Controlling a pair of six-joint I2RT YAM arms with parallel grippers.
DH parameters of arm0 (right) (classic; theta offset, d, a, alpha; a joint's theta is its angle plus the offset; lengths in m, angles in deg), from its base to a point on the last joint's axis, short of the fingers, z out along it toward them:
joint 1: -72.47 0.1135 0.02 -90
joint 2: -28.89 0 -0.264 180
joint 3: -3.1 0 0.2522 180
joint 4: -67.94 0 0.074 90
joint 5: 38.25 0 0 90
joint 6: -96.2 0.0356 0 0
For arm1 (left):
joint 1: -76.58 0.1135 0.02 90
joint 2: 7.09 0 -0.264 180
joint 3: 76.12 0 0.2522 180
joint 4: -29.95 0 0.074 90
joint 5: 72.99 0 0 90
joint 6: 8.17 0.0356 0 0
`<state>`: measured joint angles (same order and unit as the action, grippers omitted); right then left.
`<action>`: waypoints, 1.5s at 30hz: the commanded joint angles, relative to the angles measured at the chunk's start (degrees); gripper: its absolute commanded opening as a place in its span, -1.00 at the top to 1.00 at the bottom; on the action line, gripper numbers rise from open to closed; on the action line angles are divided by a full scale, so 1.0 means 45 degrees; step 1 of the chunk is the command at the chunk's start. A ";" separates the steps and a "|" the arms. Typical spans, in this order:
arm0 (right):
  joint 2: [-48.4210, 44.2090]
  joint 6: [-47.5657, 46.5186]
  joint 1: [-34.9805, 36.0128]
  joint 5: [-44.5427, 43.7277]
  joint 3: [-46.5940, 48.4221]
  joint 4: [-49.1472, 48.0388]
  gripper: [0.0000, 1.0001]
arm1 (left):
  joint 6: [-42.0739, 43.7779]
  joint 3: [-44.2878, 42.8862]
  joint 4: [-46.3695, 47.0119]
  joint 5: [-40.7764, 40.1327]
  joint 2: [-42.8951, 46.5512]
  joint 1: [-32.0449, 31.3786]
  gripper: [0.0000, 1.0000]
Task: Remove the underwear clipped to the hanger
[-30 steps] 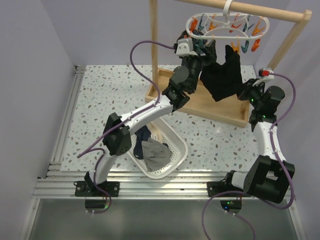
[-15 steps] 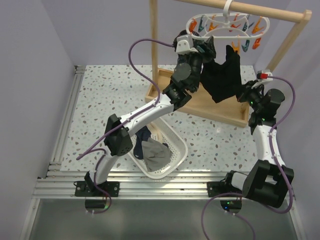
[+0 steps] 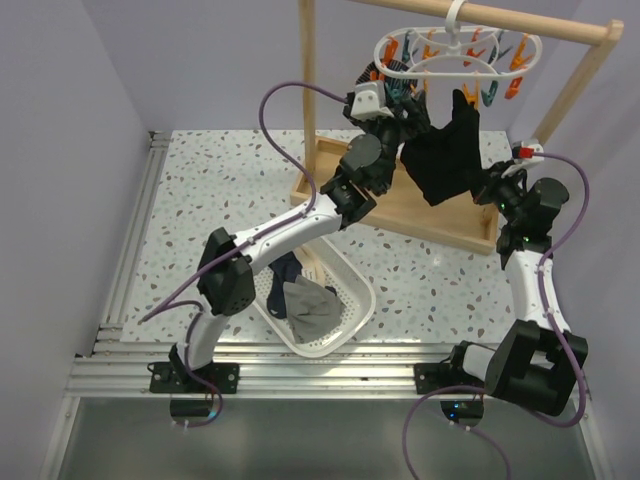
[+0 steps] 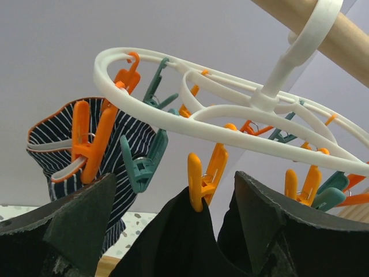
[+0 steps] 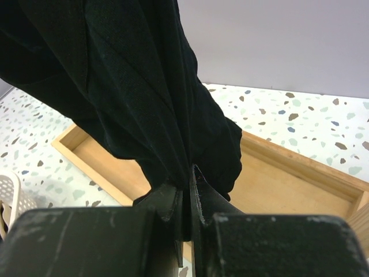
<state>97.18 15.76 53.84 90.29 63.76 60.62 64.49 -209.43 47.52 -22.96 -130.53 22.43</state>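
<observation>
Left pincer (image 4: 173, 219) spread wide; orange clip (image 4: 203, 176) gripping black underwear (image 3: 445, 150) sits centred between fingers, slightly above; right pincer (image 5: 187, 199) pinching hem, bottom centre of right wrist view

Left pincer (image 4: 174, 184) high, jaws wide apart; right pincer (image 5: 187, 179) lower, jaws tight together.

right gripper (image 5: 187, 184) clamped on lower edge of black underwear (image 5: 132, 86) | wooden tray (image 5: 271, 179) behind | speckled table (image 5: 300, 115) beyond
</observation>
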 commanded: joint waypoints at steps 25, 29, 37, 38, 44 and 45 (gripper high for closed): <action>-0.0371 -0.0445 0.0059 0.0223 -0.0148 -0.0218 1.00 | -0.5657 -0.0170 -0.7684 0.4740 0.3057 0.1057 -0.76; -0.0391 -0.0445 0.0059 0.0204 -0.0148 -0.0198 1.00 | -0.5872 -0.1459 -0.8249 0.4975 0.2061 0.1057 -0.73; -0.0391 -0.0445 0.0078 0.0282 -0.0187 -0.0237 1.00 | -0.6439 -0.2203 -0.7864 0.5229 0.1142 0.1272 -0.68; -0.0391 -0.0426 0.0059 0.0282 -0.0187 -0.0276 1.00 | -0.6420 -0.2242 -0.7706 0.5326 0.1006 0.1310 -0.67; -0.0371 -0.0406 0.0098 0.0282 -0.0206 -0.0276 1.00 | -0.6302 -0.2848 -0.7158 0.5697 0.0186 0.1330 -0.52; -0.0371 -0.0445 0.0098 0.0282 -0.0225 -0.0296 1.00 | -0.6321 -0.2887 -0.7177 0.5698 0.0126 0.1330 -0.50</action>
<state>96.96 14.52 54.10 90.51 63.23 60.67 36.36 -219.15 12.07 1.13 -129.13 28.11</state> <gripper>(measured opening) 0.035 0.761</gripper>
